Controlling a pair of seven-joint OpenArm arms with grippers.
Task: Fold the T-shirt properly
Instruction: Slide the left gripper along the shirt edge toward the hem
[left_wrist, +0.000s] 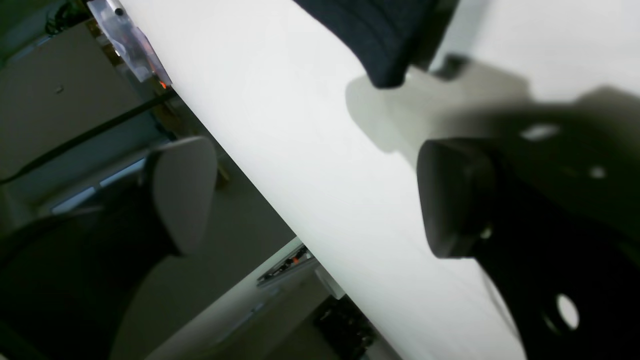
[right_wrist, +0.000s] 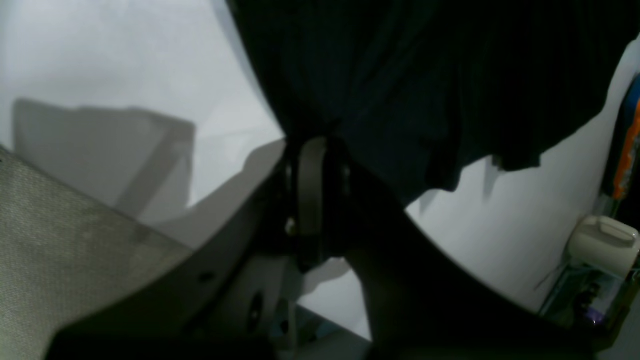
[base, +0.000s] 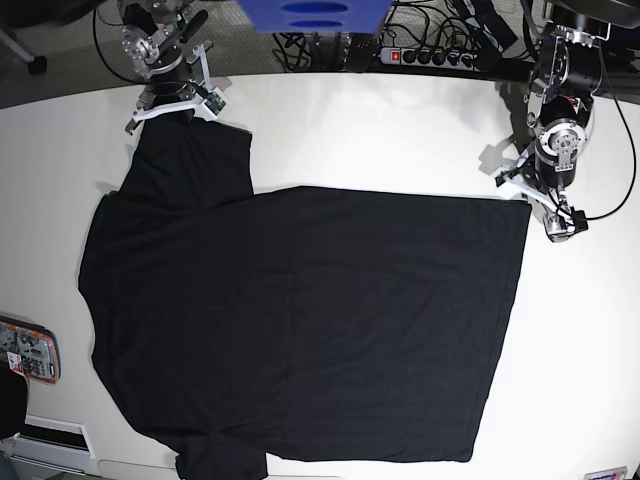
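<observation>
Black T-shirt (base: 300, 320) spread flat across white bench (base: 400, 130), long axis running side to side. Right gripper (base: 172, 100) at far sleeve, fingers pressed together, pinching sleeve cloth. Left gripper (base: 548, 205) just beside far hem corner, fingers (left_wrist: 452, 200) spread wide, holding nothing. Hem corner nearest left arm.

Black arms (base: 560, 140), grey-padded fingers (left_wrist: 182, 192)
</observation>
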